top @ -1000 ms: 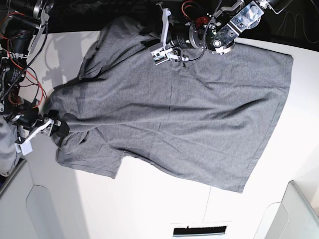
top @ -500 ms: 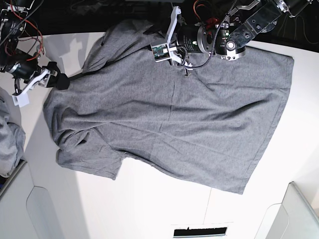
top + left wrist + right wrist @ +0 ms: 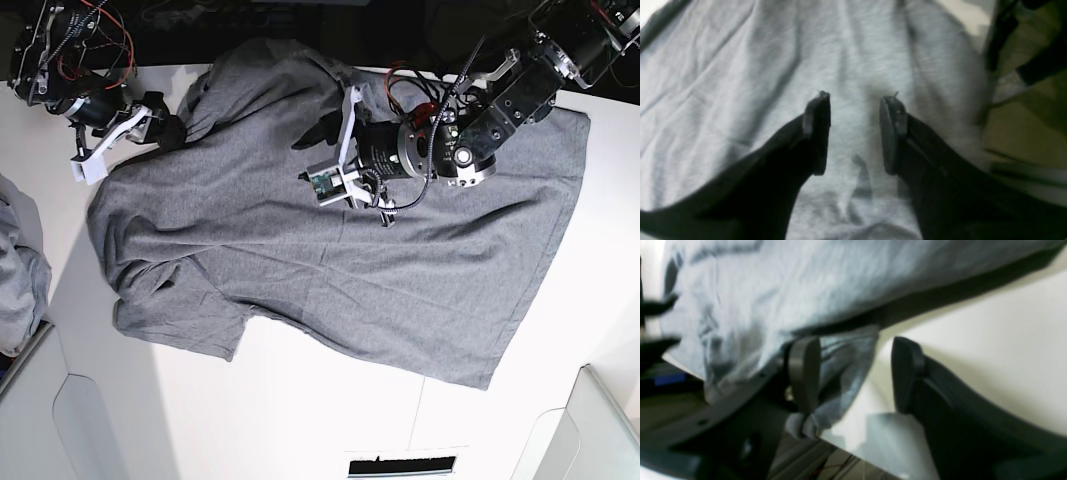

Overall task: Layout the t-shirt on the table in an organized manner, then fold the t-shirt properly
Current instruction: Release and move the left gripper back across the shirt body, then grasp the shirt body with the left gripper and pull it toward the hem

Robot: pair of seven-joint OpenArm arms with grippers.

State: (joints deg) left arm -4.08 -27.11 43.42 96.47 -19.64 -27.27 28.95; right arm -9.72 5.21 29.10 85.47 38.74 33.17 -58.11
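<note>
left arm: reaches in from table's far edge, black left gripper (image 3: 855, 133) jaws parted | right arm: at far left corner, black right gripper (image 3: 857, 373) jaws parted

Parted fingers (image 3: 818, 133) above wrinkled grey t-shirt (image 3: 740, 83)

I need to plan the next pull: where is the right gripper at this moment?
In the base view the right gripper is at the upper left, at the t-shirt's bunched upper-left edge. Its wrist view shows it open, with cloth by one finger.
</note>
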